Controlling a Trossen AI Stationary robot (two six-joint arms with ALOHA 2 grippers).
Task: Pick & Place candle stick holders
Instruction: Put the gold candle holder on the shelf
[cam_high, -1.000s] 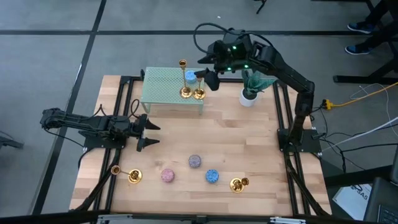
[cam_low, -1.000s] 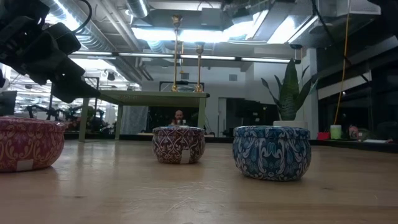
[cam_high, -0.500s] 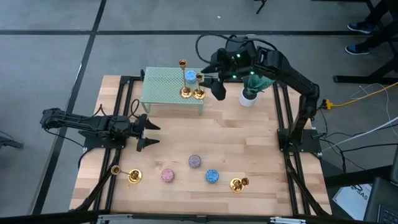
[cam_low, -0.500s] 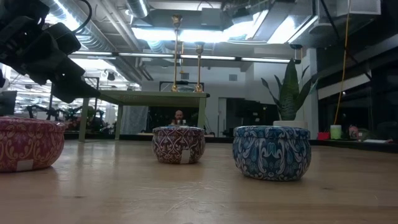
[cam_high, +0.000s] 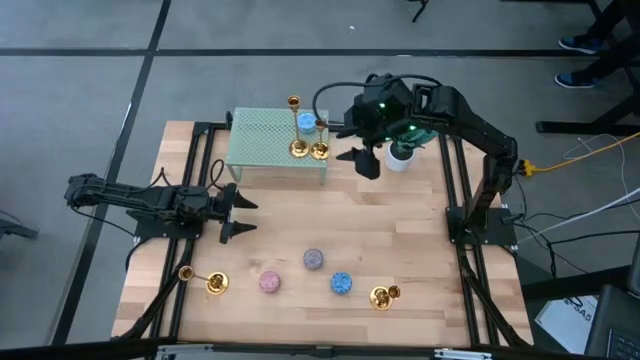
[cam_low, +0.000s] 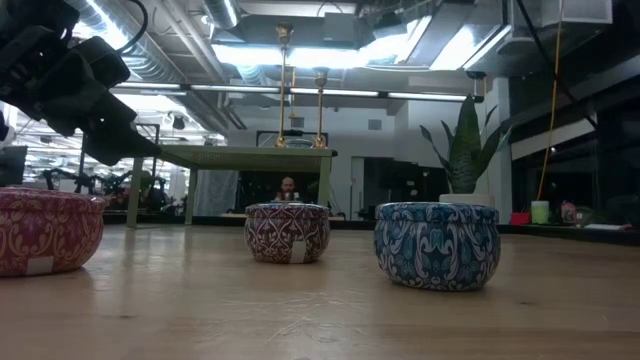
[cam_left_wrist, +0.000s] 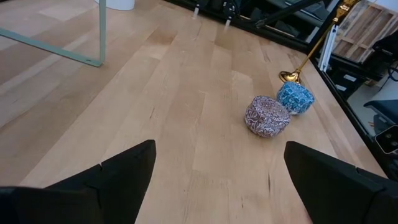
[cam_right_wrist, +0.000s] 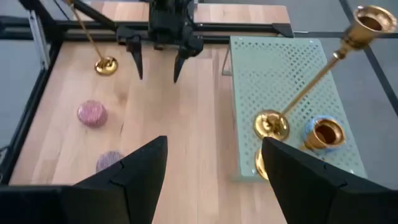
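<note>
Far left of the high view: left gripper (cam_high: 232, 213) parked over the wooden table (cam_high: 400, 240), fingers spread wide, nothing between them. Lower left: one candle stick holder (cam_high: 206, 281) standing upright near the table's front edge. Just right of it, along the lower middle: pink candle (cam_high: 270, 282), purple-grey candle (cam_high: 314, 259), blue candle (cam_high: 342, 283). Further right, lower middle-right: a second candle stick holder (cam_high: 384, 296), also standing upright. Upper middle: pale green perforated shelf (cam_high: 265, 140), carrying two upright candle stick holders, a taller one (cam_high: 296, 125) and a shorter one (cam_high: 320, 140), close together near its right end, with a small blue candle (cam_high: 305, 123) between them. Just right of the shelf, upper middle-right: right gripper (cam_high: 364, 160) hovering above the table, fingers parted and empty, clear of the shelf and both holders. Beside it, right again: white pot with a green plant (cam_high: 402, 150).
</note>
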